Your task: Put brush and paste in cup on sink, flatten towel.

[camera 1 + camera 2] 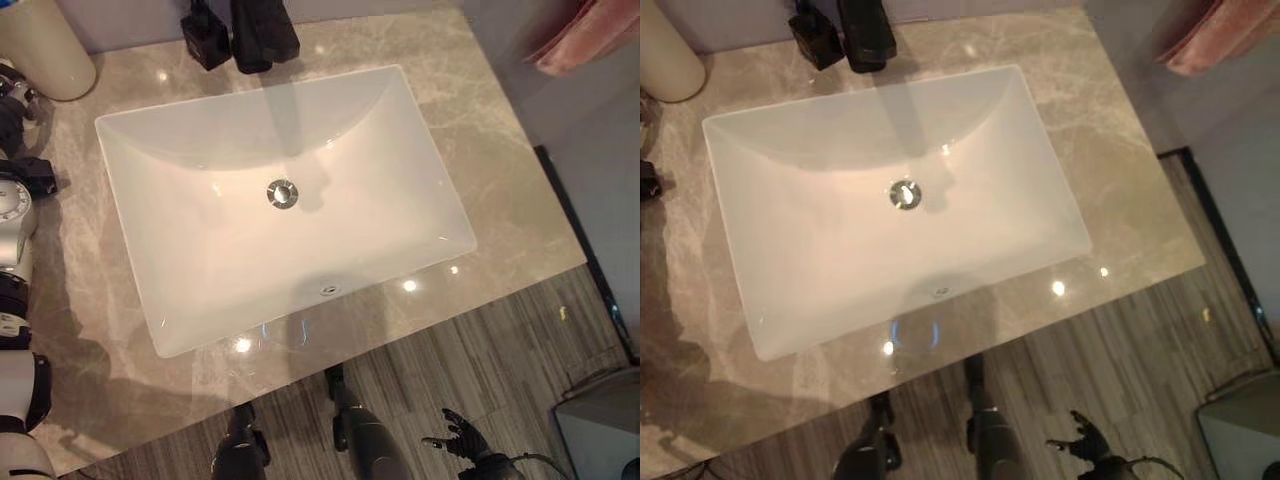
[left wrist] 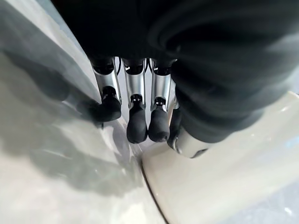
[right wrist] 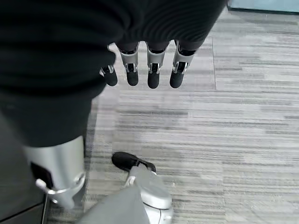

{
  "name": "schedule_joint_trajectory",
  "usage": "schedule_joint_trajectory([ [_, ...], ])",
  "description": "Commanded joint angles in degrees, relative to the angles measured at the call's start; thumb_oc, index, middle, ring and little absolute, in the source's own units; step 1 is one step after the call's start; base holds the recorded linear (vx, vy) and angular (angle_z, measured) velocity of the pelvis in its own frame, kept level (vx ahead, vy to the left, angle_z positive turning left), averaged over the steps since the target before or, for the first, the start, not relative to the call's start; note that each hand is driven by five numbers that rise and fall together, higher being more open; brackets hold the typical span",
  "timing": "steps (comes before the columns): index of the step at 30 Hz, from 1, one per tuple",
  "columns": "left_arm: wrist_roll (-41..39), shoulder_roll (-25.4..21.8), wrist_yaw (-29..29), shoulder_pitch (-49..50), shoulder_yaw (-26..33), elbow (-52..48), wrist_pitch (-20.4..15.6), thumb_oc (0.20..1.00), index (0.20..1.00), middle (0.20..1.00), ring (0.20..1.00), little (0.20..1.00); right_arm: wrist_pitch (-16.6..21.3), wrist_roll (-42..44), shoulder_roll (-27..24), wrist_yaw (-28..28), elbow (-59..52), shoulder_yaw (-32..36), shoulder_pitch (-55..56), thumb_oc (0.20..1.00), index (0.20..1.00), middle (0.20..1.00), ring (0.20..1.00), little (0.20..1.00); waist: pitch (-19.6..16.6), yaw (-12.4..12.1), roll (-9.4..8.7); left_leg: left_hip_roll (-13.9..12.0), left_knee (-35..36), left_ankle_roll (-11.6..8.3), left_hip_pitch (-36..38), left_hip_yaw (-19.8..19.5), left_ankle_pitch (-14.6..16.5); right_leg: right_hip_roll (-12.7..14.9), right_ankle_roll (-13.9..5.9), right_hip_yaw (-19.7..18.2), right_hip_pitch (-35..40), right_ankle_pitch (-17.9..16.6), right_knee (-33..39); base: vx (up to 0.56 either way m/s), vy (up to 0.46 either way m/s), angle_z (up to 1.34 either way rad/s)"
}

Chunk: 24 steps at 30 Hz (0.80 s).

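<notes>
Marble surface [image 1: 480,150] around white sink [image 1: 280,200]; cream cup [image 1: 45,45] at far-left corner, pink towel [image 1: 585,35] far right. Left robot hand [image 2: 140,116] closed, beside cup for loading. Right robot hand [image 1: 455,435] released, low over floor.

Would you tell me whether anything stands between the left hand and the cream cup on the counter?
Nothing visible does. The left hand is held with closed fingers right beside the cup, above the bare counter. I cannot tell whether the fingers touch the cup's wall.
</notes>
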State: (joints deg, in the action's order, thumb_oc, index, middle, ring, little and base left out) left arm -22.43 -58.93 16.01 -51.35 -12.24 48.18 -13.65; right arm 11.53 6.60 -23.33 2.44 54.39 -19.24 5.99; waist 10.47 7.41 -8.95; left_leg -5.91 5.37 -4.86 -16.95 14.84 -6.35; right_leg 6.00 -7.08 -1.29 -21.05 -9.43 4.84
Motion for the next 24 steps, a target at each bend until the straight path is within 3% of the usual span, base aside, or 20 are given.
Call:
schedule_joint_trajectory([
  [1,1.5,4.0,0.0,-1.8,-3.8,4.7,0.3,0.2,0.2,0.2,0.2,0.2,0.6,2.0,-3.1,1.0,-0.2,0.2,-0.3,1.0,1.0,1.0,1.0,1.0,1.6,2.7,2.94,-0.8,-0.4,0.74,1.2,-4.9,1.3,2.3,-3.93,1.5,4.1,-1.5,-0.5,0.0,0.0,0.0],
  [24,3.2,7.7,1.8,-8.3,-8.4,4.6,-0.2,0.2,0.2,0.2,0.2,0.2,0.7,3.0,-3.1,0.9,-0.1,-0.2,0.8,1.0,1.0,1.0,1.0,1.0,0.7,4.1,2.25,-1.3,-0.4,0.47,0.4,-4.2,1.0,1.6,-3.73,0.7,2.7,-1.7,-0.2,0.0,-0.006,-0.02],
])
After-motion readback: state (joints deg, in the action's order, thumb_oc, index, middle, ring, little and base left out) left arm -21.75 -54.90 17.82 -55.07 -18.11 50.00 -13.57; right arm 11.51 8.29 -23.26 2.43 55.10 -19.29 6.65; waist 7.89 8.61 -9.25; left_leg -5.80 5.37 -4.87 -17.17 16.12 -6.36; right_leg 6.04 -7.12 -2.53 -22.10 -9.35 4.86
